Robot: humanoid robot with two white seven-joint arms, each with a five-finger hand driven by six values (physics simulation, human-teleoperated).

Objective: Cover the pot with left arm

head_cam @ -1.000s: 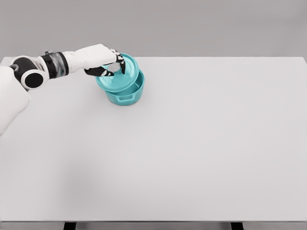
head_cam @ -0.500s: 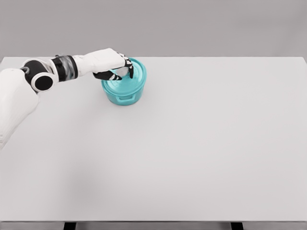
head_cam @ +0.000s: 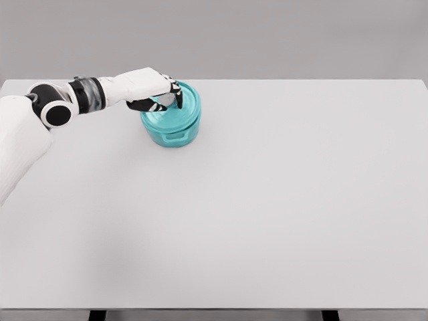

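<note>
A teal pot [head_cam: 172, 134] stands at the back left of the white table [head_cam: 267, 200]. Its teal lid [head_cam: 182, 110] sits on top of it, roughly level with the rim. My left hand [head_cam: 162, 100] reaches in from the left and hovers over the lid's middle. Its dark fingertips [head_cam: 178, 99] curl down around the lid's knob, which the hand mostly hides. The thumb sits on the near left side of the knob. My right arm does not show.
The table's back edge runs just behind the pot. My left forearm [head_cam: 87, 97] lies low over the table's back left corner.
The lid, held tilted above the pot a second ago, has come down onto the rim. The hand moved right with it, then eased slightly back left.
</note>
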